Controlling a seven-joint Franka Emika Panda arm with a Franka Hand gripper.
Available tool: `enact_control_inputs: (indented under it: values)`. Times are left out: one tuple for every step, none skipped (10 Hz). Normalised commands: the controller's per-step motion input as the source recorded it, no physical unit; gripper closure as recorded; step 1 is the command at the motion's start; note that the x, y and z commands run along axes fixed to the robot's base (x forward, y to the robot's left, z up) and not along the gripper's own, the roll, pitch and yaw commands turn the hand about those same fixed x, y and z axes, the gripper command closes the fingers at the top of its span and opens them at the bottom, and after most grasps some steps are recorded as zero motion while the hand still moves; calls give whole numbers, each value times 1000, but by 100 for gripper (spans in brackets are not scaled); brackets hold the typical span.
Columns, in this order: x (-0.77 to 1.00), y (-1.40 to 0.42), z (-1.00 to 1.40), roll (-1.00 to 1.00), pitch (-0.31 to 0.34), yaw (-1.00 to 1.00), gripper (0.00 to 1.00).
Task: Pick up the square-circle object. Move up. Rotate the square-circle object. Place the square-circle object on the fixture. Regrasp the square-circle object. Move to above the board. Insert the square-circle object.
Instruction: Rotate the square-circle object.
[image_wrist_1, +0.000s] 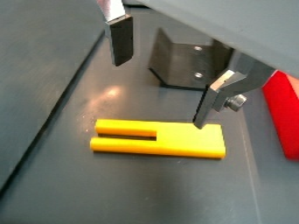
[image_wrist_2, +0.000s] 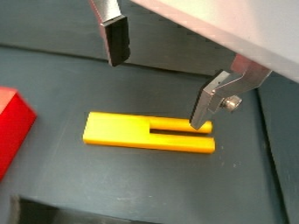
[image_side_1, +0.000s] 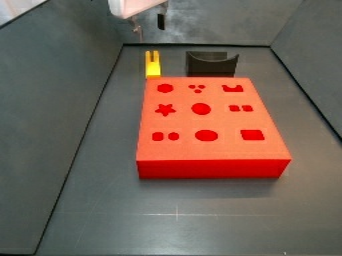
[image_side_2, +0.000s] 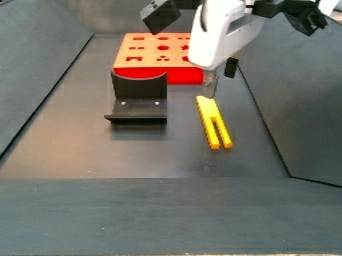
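Observation:
The square-circle object (image_wrist_1: 158, 140) is a yellow bar with a slot at one end, lying flat on the dark floor (image_wrist_2: 149, 133). In both side views it lies beside the board's corner (image_side_1: 152, 64) (image_side_2: 214, 121). My gripper (image_wrist_1: 163, 74) (image_wrist_2: 160, 74) hangs open above it, the fingers (image_wrist_1: 119, 39) apart with nothing between them. One fingertip (image_wrist_2: 205, 107) is over the slotted end. The dark fixture (image_wrist_1: 187, 63) (image_side_2: 138, 100) stands close by. The red board (image_side_1: 207, 125) (image_side_2: 160, 52) with its shaped holes lies flat beyond the fixture.
Grey walls enclose the floor on the sides (image_side_1: 80, 90) (image_side_2: 47, 90). The red board's edge (image_wrist_1: 282, 109) (image_wrist_2: 12, 122) shows close to the peg in both wrist views.

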Motion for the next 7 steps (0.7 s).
enact_control_inputs:
  values:
    - [32, 0, -26, 1, -5, 1000, 0]
    - [32, 0, -26, 1, -6, 1000, 0]
    - [32, 1, -25, 1, -6, 1000, 0]
    - [32, 1, -25, 1, -6, 1000, 0]
    - [32, 1, -25, 2, -6, 1000, 0]
    - [32, 1, -25, 2, -6, 1000, 0]
    - [32, 1, -25, 2, -7, 1000, 0]
